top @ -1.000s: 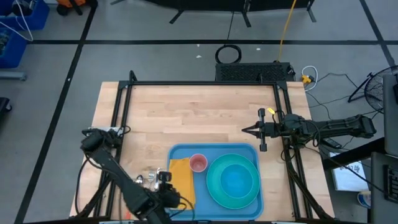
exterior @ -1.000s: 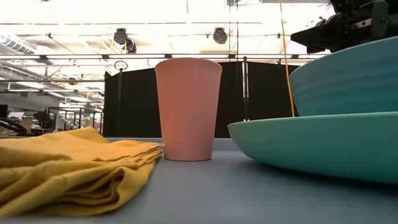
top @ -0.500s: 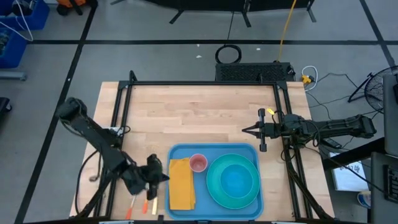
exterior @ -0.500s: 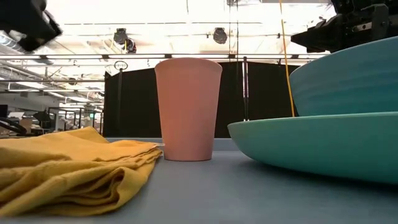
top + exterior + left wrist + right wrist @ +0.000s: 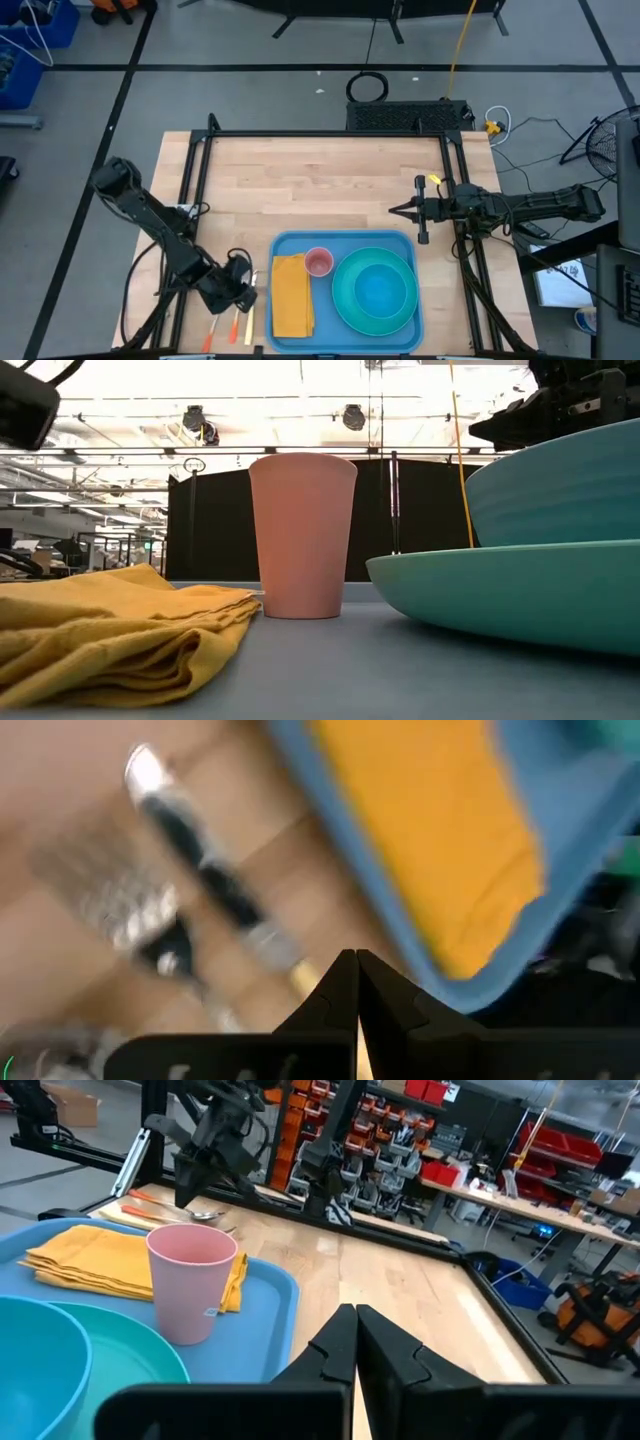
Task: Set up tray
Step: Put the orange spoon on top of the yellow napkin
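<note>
On the wooden bench (image 5: 320, 185), the light-blue tray (image 5: 300, 244) lies at the near edge, its long axis running left to right, already carrying a teal plate (image 5: 345, 300) with a teal bowl (image 5: 378, 290) stacked on it, a pink cup (image 5: 319, 262) and a folded yellow napkin (image 5: 291, 293). We see what looks like cutlery (image 5: 238, 322), with orange and yellow handles, lying on the bench just beside the tray's left rim, not yet on it. The left hand (image 5: 240, 283) hangs just above those pieces, its fingers clenched together on nothing in the left wrist view, with the tray lying to its right. We judge the left arm much the nearer for that pickup. The right hand (image 5: 403, 210) waits beyond the tray's far right corner, its 2 fingers also pressed together and empty.
</note>
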